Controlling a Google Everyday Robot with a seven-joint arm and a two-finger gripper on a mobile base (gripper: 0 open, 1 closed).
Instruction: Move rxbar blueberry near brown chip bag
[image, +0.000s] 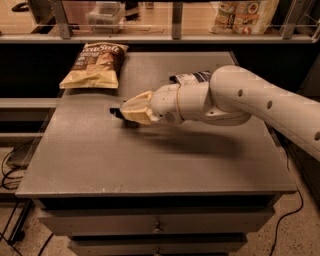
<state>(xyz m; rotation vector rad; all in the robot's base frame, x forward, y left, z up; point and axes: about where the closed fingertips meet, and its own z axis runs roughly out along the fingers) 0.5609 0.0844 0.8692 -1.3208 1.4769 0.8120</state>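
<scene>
The brown chip bag (95, 64) lies at the table's far left, dark brown top with white script and tan lower part. My gripper (122, 112) is over the middle-left of the table, pointing left, a little to the right and in front of that bag. It is shut on the rxbar blueberry (114, 112), of which only a small dark end shows past the cream fingers (136, 107). The bar is held just above the table top. The rest of the bar is hidden by the fingers.
A blue-and-white bag (191, 77) lies at the back right, partly hidden behind my arm (240, 97). The grey table (150, 160) has drawers below its front edge. A shelf with packages (245, 15) runs behind the table.
</scene>
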